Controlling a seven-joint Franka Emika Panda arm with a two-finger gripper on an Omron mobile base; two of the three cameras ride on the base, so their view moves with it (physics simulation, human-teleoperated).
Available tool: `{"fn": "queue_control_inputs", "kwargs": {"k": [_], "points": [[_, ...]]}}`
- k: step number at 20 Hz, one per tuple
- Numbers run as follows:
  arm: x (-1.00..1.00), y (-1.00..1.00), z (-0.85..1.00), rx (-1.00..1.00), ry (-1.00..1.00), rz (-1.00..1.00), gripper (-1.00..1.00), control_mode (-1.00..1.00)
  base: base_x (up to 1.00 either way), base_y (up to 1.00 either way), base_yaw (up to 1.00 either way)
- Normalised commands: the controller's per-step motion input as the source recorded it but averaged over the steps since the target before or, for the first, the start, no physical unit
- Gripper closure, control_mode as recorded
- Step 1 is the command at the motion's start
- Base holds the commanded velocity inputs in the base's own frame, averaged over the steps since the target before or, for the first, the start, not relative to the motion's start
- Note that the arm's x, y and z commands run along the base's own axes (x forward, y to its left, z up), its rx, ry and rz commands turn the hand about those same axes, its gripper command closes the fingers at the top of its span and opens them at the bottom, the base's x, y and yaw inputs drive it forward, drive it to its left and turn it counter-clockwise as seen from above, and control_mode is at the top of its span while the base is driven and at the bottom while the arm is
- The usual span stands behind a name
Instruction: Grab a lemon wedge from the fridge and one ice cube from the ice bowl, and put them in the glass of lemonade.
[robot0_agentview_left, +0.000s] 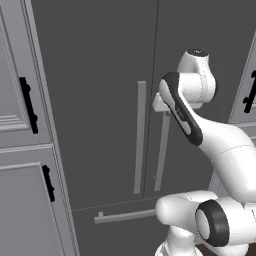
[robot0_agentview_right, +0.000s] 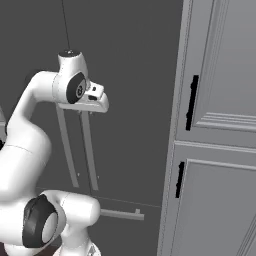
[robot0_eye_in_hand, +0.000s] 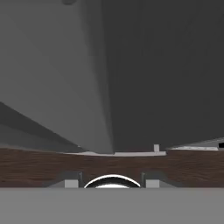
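Note:
The dark grey fridge stands right in front of me with both doors closed. Its two light grey bar handles run down either side of the door seam. My gripper points down along the door at the top of the right door's handle. It is open, its fingertips apart, and that handle is in front of them. The lemon wedge, ice cube, ice bowl and glass of lemonade are out of view.
Light grey panelled cabinets with black handles flank the fridge on the left and on the right. The bottom drawer's horizontal bar handle sits low. Dark wooden floor lies below.

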Motion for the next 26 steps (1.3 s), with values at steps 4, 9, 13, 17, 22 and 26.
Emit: {"fn": "queue_control_inputs", "kwargs": {"k": [4,9,13,17,22,26], "points": [[-0.55,-0.09,0.0,0.0,0.0,0.0,-1.0,-1.0,0.0,0.0,0.0],[-0.99,-0.01,0.0,0.0,-0.11,0.0,-1.0,-1.0,0.0,0.0,0.0],[-0.23,0.02,0.0,0.0,-0.01,0.0,-1.0,-1.0,0.0,0.0,0.0],[-0.01,0.0,0.0,0.0,0.0,0.0,-1.0,-1.0,0.0,0.0,0.0],[0.0,0.0,0.0,0.0,0.0,0.0,-1.0,1.0,-0.9,0.16,0.06],[0.0,0.0,0.0,0.0,0.0,0.0,-1.0,1.0,-0.82,0.53,0.12]]}}
